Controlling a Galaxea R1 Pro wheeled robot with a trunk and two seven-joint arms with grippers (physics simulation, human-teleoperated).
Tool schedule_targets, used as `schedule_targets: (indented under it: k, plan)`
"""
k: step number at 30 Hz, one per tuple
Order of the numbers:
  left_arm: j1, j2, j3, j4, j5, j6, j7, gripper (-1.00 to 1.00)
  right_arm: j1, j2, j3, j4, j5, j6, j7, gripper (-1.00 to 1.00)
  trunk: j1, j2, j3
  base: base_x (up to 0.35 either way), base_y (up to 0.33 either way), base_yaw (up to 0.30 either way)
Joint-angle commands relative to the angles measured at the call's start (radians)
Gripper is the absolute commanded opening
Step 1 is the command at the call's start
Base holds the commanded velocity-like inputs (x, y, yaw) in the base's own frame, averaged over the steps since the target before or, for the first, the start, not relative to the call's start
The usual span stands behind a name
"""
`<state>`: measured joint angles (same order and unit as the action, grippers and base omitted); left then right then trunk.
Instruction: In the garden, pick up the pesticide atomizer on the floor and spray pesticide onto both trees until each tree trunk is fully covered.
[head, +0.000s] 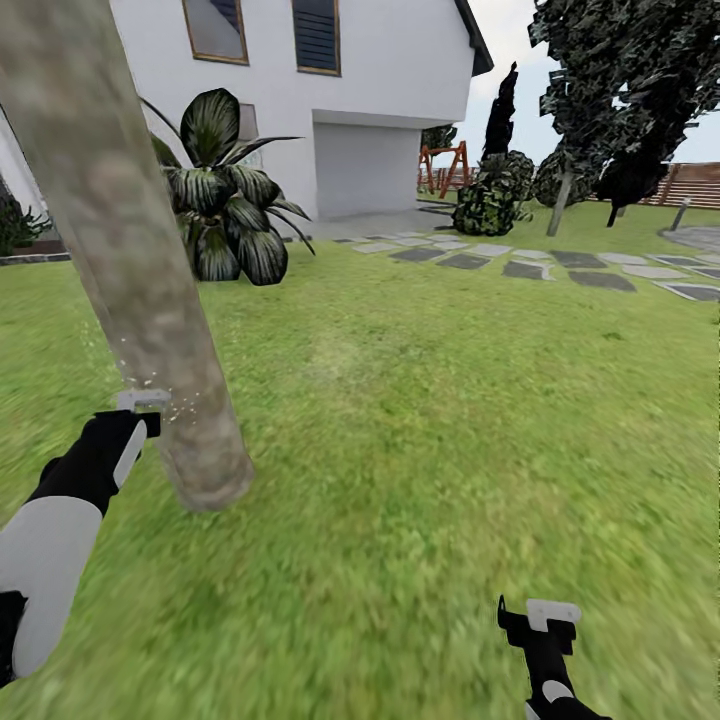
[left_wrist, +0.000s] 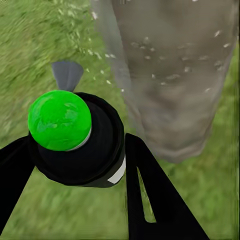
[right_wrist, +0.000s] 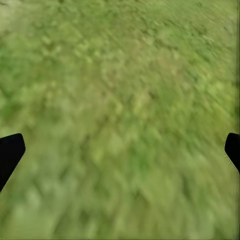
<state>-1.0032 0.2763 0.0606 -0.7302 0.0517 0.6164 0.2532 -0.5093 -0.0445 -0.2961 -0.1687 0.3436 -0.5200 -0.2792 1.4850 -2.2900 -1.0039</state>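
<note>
At the left of the lawn (head: 420, 420), a thick mottled grey-tan tree trunk (head: 130, 260) leans up out of the grass. The robot's left claw (head: 140, 412) sits just beside the trunk's lower part, gripping the pesticide sprayer (left_wrist: 75, 137), a dark bottle with a bright green round cap. Its two black fingers (left_wrist: 150, 200) press against the bottle's sides. Tiny white specks of pesticide (left_wrist: 165, 60) float between the nozzle and the bark, and some dot the trunk's surface.

The step in hand appears to be spraying this first trunk, low down. Specks show on only part of the bark, so the next move probably calls for sweeping the nozzle up and around the trunk before heading to a second tree. How much liquid is inside the bottle cannot be told.

Near the right foreground, the right claw (head: 540, 622) hangs over bare grass, its fingers spread wide apart and holding nothing. Far behind stand a white house (head: 330, 90), a broad-leaved plant (head: 225, 200) and grey stepping stones (head: 560, 265).
</note>
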Motion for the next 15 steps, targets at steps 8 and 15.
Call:
schedule_targets:
  k: [8, 15]
  plan:
    - [0.0, 0.0, -0.001, -0.003, -0.001, 0.0, 0.0, -1.0, 0.0, 0.0, 0.0, 0.0, 0.0, 0.0, 0.0, 1.0, 0.0, 0.0, 0.0, 0.219, -0.198, 0.0]
    - [0.001, 0.0, -0.001, -0.003, 0.0, -0.001, 0.0, -1.0, 0.0, 0.0, 0.0, 0.0, 0.0, 0.0, 0.0, 1.0, 0.0, 0.0, 0.0, 0.165, -0.203, 0.0]
